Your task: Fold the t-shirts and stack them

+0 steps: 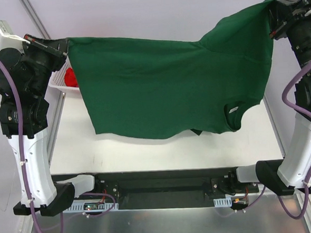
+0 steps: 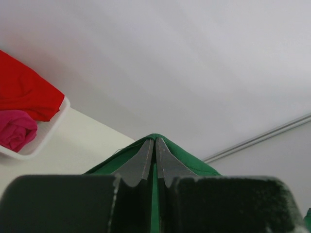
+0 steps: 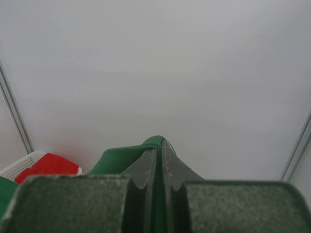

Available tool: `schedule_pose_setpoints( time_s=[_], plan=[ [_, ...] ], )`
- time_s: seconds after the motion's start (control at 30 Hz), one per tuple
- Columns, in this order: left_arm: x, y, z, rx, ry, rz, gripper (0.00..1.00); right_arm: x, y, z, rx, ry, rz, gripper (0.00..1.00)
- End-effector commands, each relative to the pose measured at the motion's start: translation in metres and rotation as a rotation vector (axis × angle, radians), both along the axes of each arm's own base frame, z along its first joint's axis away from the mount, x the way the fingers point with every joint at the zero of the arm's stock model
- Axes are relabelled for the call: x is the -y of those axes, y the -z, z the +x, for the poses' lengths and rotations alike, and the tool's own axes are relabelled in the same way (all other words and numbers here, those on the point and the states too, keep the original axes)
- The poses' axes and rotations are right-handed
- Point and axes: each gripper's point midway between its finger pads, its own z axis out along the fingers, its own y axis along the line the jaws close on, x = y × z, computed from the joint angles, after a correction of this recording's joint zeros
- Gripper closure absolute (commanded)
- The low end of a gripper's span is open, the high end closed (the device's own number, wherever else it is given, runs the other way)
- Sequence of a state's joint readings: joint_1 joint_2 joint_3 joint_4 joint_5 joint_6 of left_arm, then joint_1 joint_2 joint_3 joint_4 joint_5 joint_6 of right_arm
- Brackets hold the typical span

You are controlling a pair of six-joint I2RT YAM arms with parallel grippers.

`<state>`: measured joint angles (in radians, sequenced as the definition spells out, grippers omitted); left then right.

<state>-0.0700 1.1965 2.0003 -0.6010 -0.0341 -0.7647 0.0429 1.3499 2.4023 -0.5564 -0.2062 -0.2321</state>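
Top external: your green t-shirt [image 1: 164, 84] hangs stretched left-to-right above the desk [image 1: 147, 154], collar at lower right. Left fingers [image 2: 142, 164] clamped on its upper-left corner, right fingers [image 3: 146, 167] on the upper-right. I'd lay it flat next.

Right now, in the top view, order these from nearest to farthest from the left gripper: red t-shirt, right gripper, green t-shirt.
1. green t-shirt, clamped in the left gripper.
2. red t-shirt, in the basket, left side.
3. right gripper, far right.
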Motion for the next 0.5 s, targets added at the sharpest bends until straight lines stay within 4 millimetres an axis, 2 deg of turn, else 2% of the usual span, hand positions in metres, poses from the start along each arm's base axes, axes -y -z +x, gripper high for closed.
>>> schedule_pose_setpoints(
  time_s=[0.0,0.13,0.23,0.27,0.37,0.4,0.47],
  plan=[
    [-0.002,-0.024,-0.001,0.077,-0.005,0.024,1.00,-0.002,-0.018,0.001,0.069,-0.011,0.007,1.00],
    [-0.002,-0.029,-0.008,0.094,-0.004,0.026,1.00,0.000,-0.032,-0.014,0.116,-0.006,0.008,1.00],
    [-0.003,-0.030,-0.018,0.105,-0.001,0.028,1.00,0.001,-0.043,-0.034,0.158,-0.005,0.007,0.99],
    [-0.003,-0.025,-0.018,0.094,-0.001,0.026,1.00,0.000,-0.046,-0.046,0.176,-0.012,0.004,1.00],
    [-0.005,-0.021,-0.030,0.099,-0.013,0.035,1.00,-0.008,-0.044,-0.064,0.183,-0.058,-0.007,0.99],
    [-0.006,-0.023,-0.040,0.114,-0.015,0.036,1.00,-0.009,-0.043,-0.073,0.184,-0.066,-0.007,1.00],
    [-0.006,-0.019,-0.045,0.111,-0.012,0.028,1.00,-0.007,-0.042,-0.084,0.191,-0.057,-0.008,0.99]
  ],
)
